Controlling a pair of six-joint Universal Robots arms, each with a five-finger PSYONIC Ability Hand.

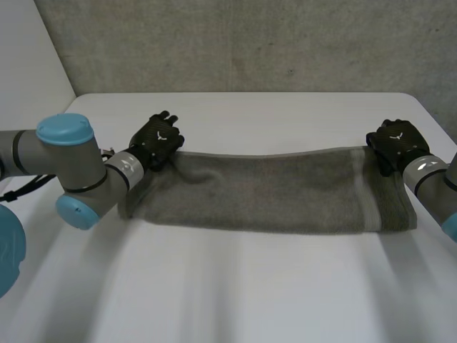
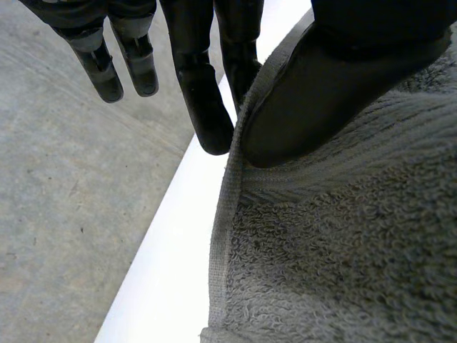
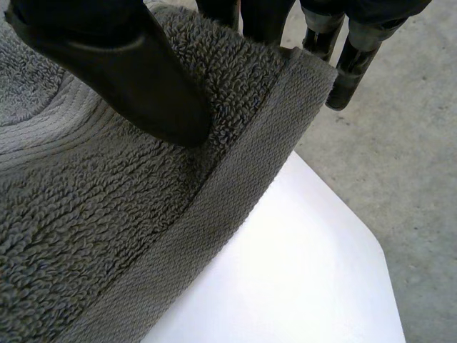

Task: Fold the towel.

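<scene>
A grey towel [image 1: 271,189] lies as a long band across the white table [image 1: 250,293]. My left hand [image 1: 158,139] is at its far left corner. In the left wrist view the thumb [image 2: 314,100] presses on top of the towel [image 2: 343,250] and the fingers [image 2: 207,107] reach down past its hemmed edge, pinching it. My right hand [image 1: 397,143] is at the far right corner. There its thumb [image 3: 128,71] lies on the towel [image 3: 107,214] while the fingers [image 3: 350,64] sit behind the hem, gripping that corner.
The table's far edge runs just beyond both hands, with grey concrete floor [image 2: 71,214] past it. A white wall [image 1: 250,43] stands to the left of the table. Bare white tabletop [image 3: 300,271] stretches in front of the towel toward me.
</scene>
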